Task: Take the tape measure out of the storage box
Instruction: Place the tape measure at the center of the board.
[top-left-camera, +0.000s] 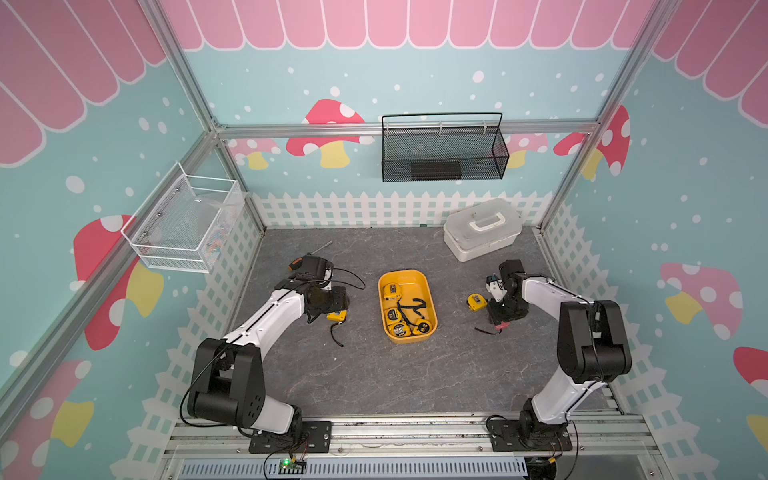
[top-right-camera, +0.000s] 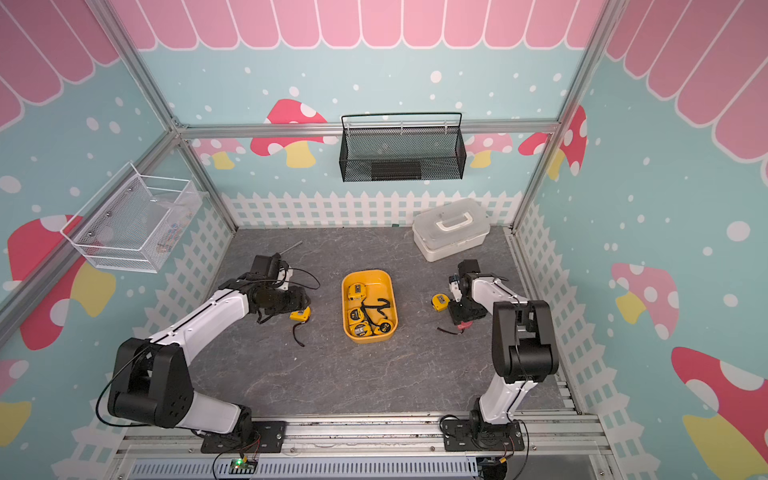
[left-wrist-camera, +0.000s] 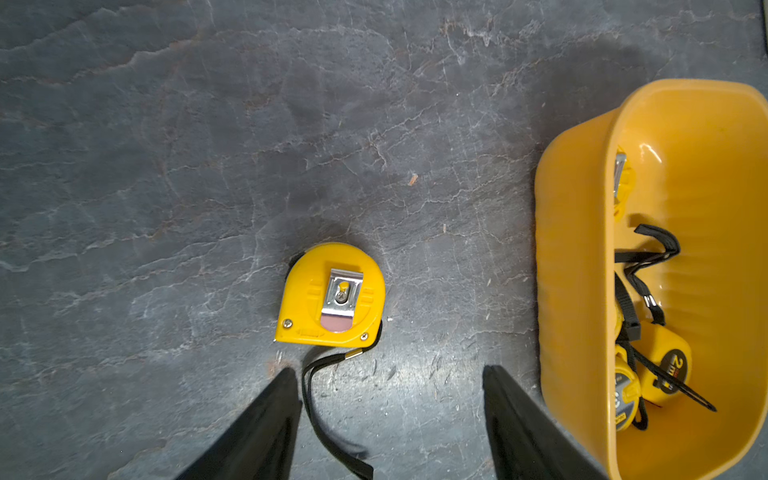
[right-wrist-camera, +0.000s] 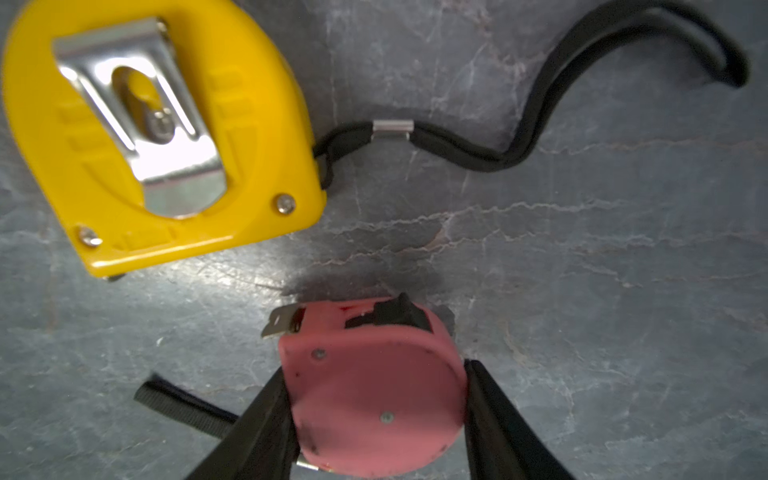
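Observation:
The yellow storage box (top-left-camera: 380, 291) sits mid-table and holds several yellow tape measures (top-left-camera: 392, 314) with black straps; the left wrist view shows its wall (left-wrist-camera: 573, 249). My left gripper (left-wrist-camera: 388, 372) is open above the table. It hangs just short of a yellow tape measure (left-wrist-camera: 330, 295) lying clip-up left of the box, with that one's strap between the fingers. My right gripper (right-wrist-camera: 376, 370) is shut on a red tape measure (right-wrist-camera: 374, 399) low over the table, right of the box. Another yellow tape measure (right-wrist-camera: 158, 133) lies beside it.
A white lidded case (top-left-camera: 482, 228) stands at the back right. A black mesh basket (top-left-camera: 442, 149) hangs on the back wall and a white wire basket (top-left-camera: 187, 224) on the left wall. A tool with a metal shaft (top-left-camera: 323, 247) lies behind the left arm.

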